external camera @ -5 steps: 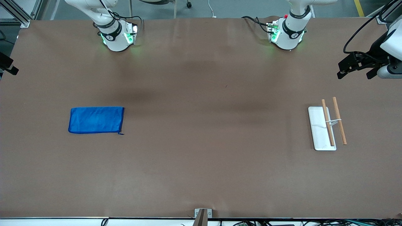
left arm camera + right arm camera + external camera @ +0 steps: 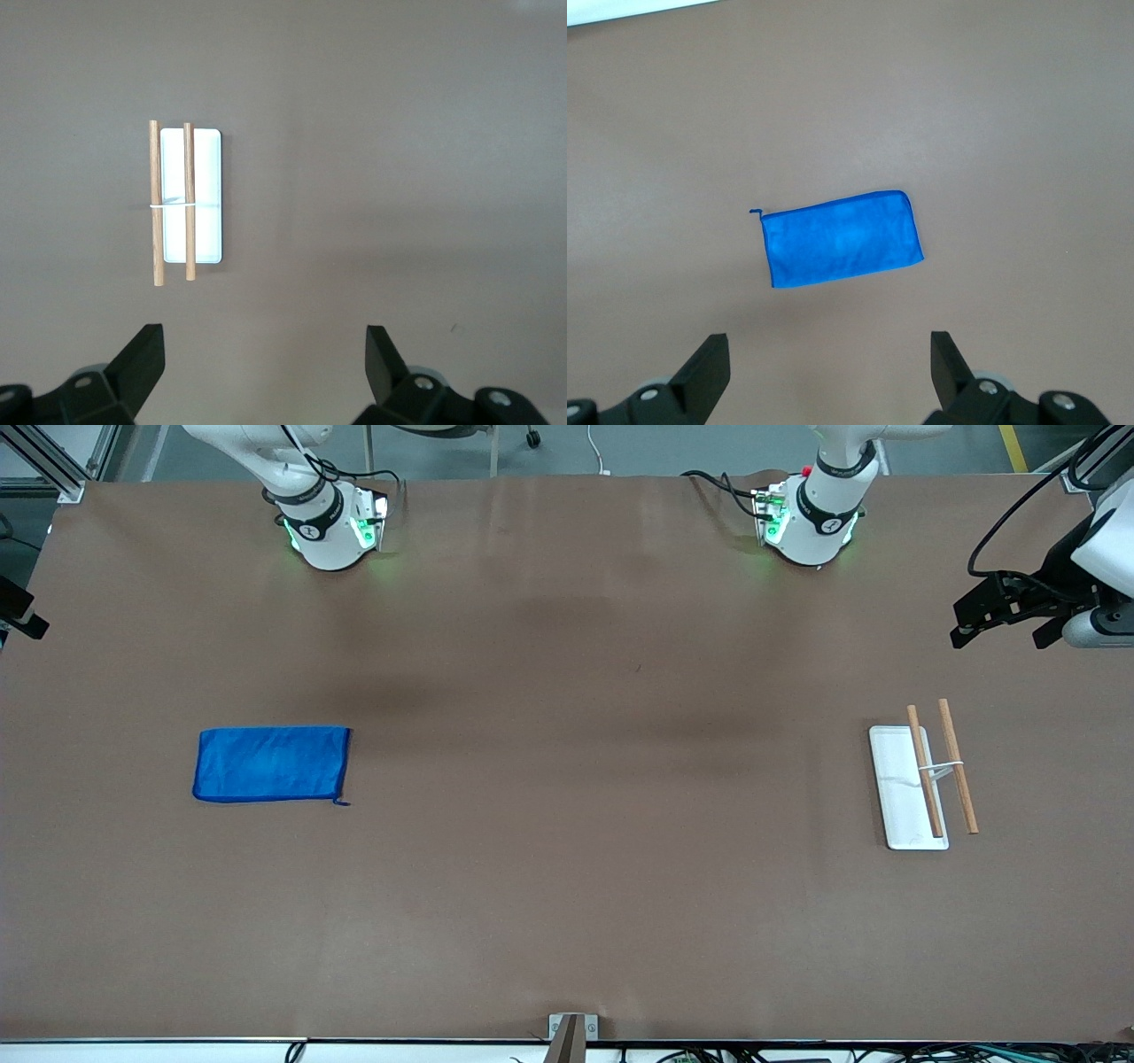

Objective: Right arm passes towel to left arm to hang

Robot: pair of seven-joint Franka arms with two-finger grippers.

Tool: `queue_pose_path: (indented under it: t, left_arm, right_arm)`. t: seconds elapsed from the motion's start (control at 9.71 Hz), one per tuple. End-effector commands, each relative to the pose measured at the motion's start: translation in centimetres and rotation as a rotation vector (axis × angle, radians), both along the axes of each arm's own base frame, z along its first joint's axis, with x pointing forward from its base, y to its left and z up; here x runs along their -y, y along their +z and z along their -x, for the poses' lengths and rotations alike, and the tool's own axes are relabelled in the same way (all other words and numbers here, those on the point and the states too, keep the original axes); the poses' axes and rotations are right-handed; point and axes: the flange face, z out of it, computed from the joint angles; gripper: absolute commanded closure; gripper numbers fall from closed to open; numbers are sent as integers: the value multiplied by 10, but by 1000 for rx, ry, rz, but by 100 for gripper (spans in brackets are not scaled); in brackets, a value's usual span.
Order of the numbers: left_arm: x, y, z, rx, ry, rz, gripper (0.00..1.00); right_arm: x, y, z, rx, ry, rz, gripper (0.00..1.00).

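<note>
The bright blue towel [image 2: 270,764] lies flat on the brown table toward the right arm's end; it also shows in the right wrist view [image 2: 842,239], with its small loop at one corner. My right gripper [image 2: 830,350] is open and empty, high over the table near the towel; only a black part of it [image 2: 19,611] shows at the front view's edge. My left gripper [image 2: 997,627] is open and empty in the air over the left arm's end of the table; in its wrist view [image 2: 264,345] the jaws stand wide apart.
A white tray-like base with two wooden rods, a rack [image 2: 921,779], stands toward the left arm's end and shows in the left wrist view [image 2: 184,202]. The right arm's base [image 2: 330,522] and the left arm's base [image 2: 811,518] stand along the table's edge farthest from the camera.
The part of the right gripper at the front view's edge has shifted very slightly. The towel, the rack and the left gripper have not moved.
</note>
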Motion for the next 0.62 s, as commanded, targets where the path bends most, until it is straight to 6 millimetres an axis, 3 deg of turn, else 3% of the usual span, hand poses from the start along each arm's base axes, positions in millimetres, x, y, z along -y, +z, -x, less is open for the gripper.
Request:
queue_pose_path:
  t: [0.0,0.21,0.51]
  left_arm:
    - [0,-12,-6,-24,46,3,0]
    - [2,-23,-21,-42,103,2,0]
    - [2,-24,-22,-48,34,9,0]
  right_arm:
    - [-5,-3,-6,18,5,2,0]
    - [-12,-56,-13,-103,15,-11,0]
    - [-7,-208,-25,-137,20,-5,0]
